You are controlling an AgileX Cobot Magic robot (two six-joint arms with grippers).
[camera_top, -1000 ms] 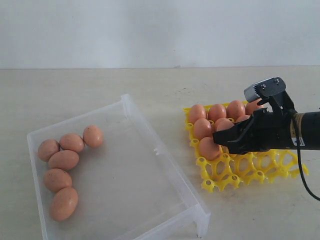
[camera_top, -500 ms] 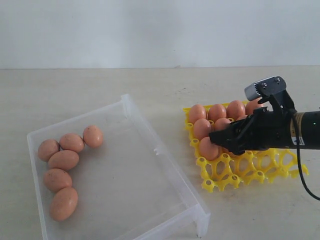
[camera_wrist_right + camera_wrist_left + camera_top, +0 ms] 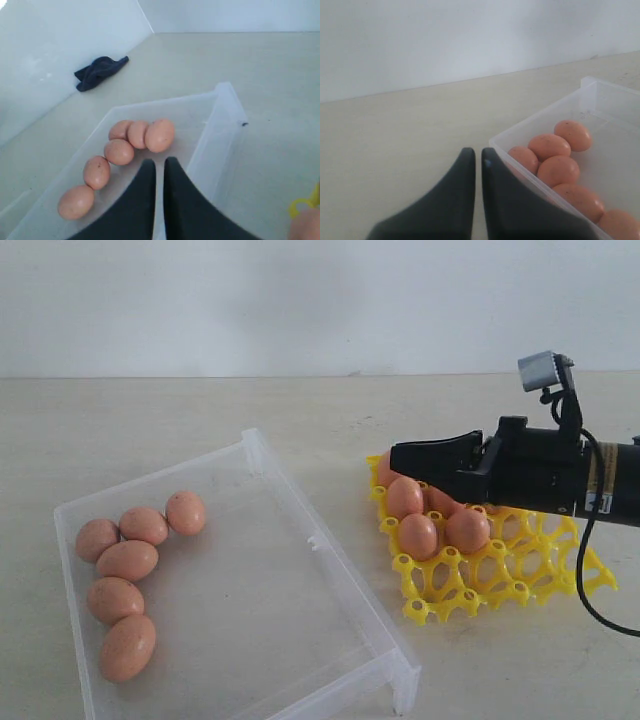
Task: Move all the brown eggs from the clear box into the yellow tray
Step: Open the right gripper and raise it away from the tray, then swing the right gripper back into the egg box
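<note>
Six brown eggs (image 3: 127, 560) lay in clear box (image 3: 300, 502), bunched at end away from yellow tray (image 3: 520, 585); more sat in tray. Right gripper (image 3: 397, 453) hovered above tray, closed, empty. Left gripper (image 3: 476, 153) closed near box corner. Eggs seemed light, smooth, fragile: hold gently across middle.

Exterior view: set off the arms, raised, aimed down across the bench (image 3: 150, 410); clear box (image 3: 340, 575) and yellow tray (image 3: 500, 575) are framed together.
Left wrist view: aimed low past the left jaws; box corner is seen close beyond them.
Right wrist view: aimed down over the right jaws; box is seen farther ahead.
Shared: box and brown eggs (image 3: 125, 560), in all three.
</note>
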